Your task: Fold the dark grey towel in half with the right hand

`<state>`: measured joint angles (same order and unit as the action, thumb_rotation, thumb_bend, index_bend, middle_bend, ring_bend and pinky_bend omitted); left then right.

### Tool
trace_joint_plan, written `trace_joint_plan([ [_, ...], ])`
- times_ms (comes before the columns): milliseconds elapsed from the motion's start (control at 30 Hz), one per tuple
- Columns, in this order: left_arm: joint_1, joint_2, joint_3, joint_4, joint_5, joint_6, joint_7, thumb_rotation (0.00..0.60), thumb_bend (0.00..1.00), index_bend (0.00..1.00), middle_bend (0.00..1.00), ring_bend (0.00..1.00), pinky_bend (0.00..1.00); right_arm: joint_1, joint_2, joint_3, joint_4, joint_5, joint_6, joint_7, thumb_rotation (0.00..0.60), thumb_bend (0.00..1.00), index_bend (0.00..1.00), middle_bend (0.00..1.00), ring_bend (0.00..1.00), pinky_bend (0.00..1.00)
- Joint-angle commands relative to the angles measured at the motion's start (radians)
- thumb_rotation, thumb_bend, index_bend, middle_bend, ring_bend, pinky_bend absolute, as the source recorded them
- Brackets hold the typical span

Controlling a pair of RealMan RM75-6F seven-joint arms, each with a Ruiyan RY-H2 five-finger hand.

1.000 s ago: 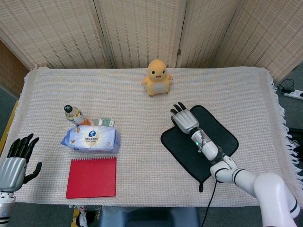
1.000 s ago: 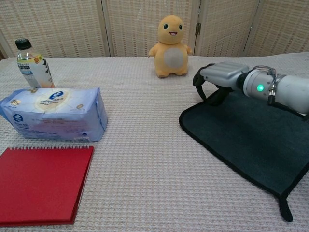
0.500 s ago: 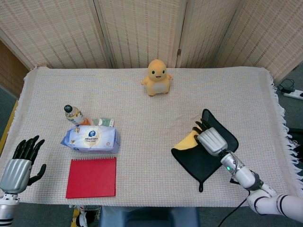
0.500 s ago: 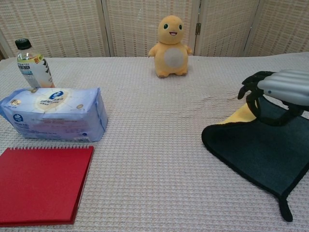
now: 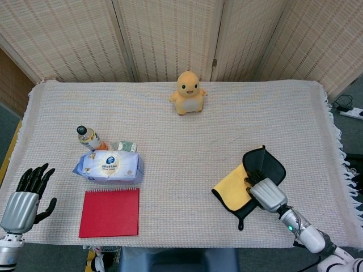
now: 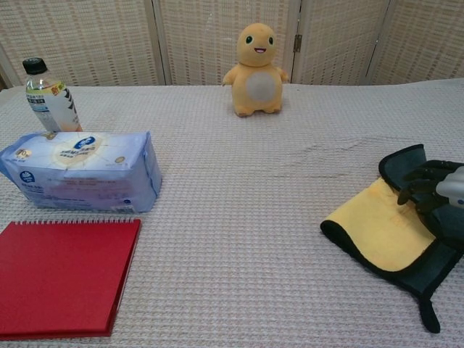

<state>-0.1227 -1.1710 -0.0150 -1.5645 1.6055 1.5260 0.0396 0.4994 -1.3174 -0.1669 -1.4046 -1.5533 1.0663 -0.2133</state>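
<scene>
towel (image 5: pixel 258 175) — under right hand (image 5: pixel 265 192)

Head overhead, chest low; same table (image 5: pixel 170 147)

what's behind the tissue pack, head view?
Behind the tissue pack stands a capped bottle, upright, and beside it a small greenish packet. The pack hides the lower parts of both, so the packet cannot be identified.

Dark grey towel (image 5: pixel 271 164) shows yellow underside; red notebook (image 5: pixel 110 212); yellow toy (image 5: pixel 188 93).
</scene>
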Motion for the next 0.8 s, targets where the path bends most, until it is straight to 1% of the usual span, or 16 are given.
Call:
trace_joint_plan([
  [33, 0.000, 0.000, -0.001, 0.001, -0.001, 0.000, 0.000, 0.600, 0.50, 0.00, 0.00, 0.00, 0.00, -0.010, 0.001, -0.004, 0.005, -0.009, 0.003, 0.009, 0.600, 0.47, 0.64, 0.24, 0.07, 0.00],
  [300, -0.003, -0.003, -0.003, 0.005, -0.009, -0.009, 0.002, 0.600, 0.50, 0.00, 0.00, 0.00, 0.00, -0.041, 0.015, -0.024, 0.009, -0.034, 0.007, 0.028, 0.600, 0.47, 0.64, 0.24, 0.07, 0.00],
  [600, -0.005, -0.007, -0.004, 0.006, -0.013, -0.015, 0.008, 0.600, 0.50, 0.00, 0.00, 0.00, 0.00, -0.055, 0.000, -0.007, 0.043, -0.043, 0.010, 0.052, 0.600, 0.47, 0.63, 0.23, 0.07, 0.00],
  [633, -0.005, -0.007, -0.004, 0.007, -0.015, -0.015, 0.008, 0.600, 0.50, 0.00, 0.00, 0.00, 0.00, -0.057, 0.003, -0.008, 0.042, -0.043, 0.007, 0.055, 0.600, 0.47, 0.59, 0.21, 0.06, 0.00],
  [700, -0.005, -0.007, -0.005, 0.007, -0.018, -0.016, 0.007, 0.600, 0.50, 0.00, 0.00, 0.00, 0.00, -0.057, 0.014, -0.007, 0.028, -0.031, -0.011, 0.049, 0.600, 0.47, 0.40, 0.15, 0.03, 0.00],
  [767, -0.005, -0.006, -0.006, 0.007, -0.019, -0.017, 0.006, 0.600, 0.50, 0.00, 0.00, 0.00, 0.00, -0.056, 0.026, -0.005, 0.011, -0.025, -0.022, 0.049, 0.600, 0.47, 0.14, 0.10, 0.00, 0.00],
  [800, -0.005, -0.006, -0.006, 0.007, -0.019, -0.016, 0.005, 0.600, 0.50, 0.00, 0.00, 0.00, 0.00, -0.055, 0.036, -0.005, -0.001, -0.023, -0.026, 0.046, 0.600, 0.47, 0.06, 0.09, 0.00, 0.00],
])
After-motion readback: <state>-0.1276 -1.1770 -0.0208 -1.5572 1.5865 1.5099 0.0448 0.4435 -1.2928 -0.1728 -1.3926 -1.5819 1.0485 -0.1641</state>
